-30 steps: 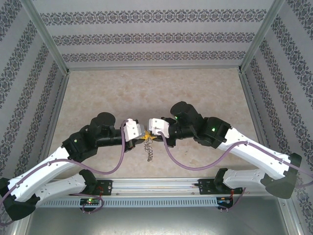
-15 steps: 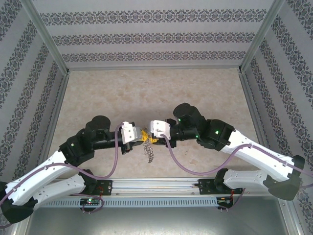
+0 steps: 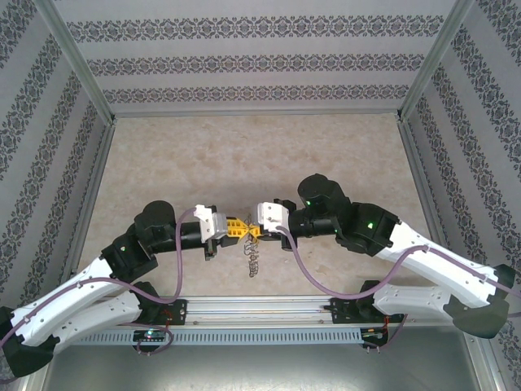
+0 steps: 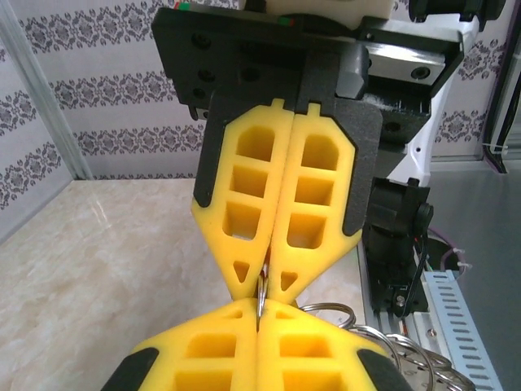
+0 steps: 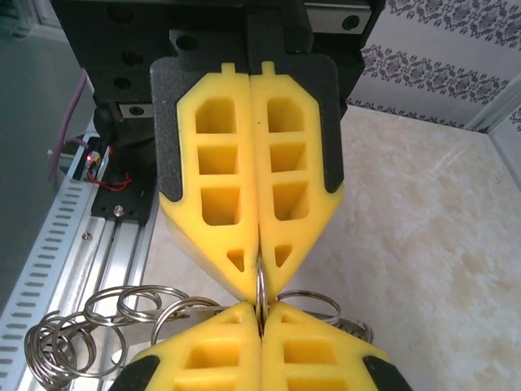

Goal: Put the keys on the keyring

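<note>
The keyring (image 3: 251,259) is a limp bunch of linked silver metal rings, hanging well above the table between the two arms. My left gripper (image 3: 240,230) and right gripper (image 3: 251,232) meet tip to tip above it. Each is shut on the same top ring, which stands edge-on between the yellow fingertips (image 4: 281,277). In the left wrist view my left gripper (image 4: 260,309) pinches that ring (image 4: 260,295). In the right wrist view my right gripper (image 5: 260,309) holds the ring (image 5: 260,287), with further loops (image 5: 89,322) trailing left. The keys are out of view.
The beige marbled tabletop (image 3: 244,155) stretches away behind the grippers, enclosed by patterned walls (image 3: 244,57). A metal rail (image 3: 260,314) with the arm bases runs along the near edge.
Both grippers have risen a little, tips now squarely facing each other. The right gripper briefly loosened and shut again on the ring. The rings hang higher.
</note>
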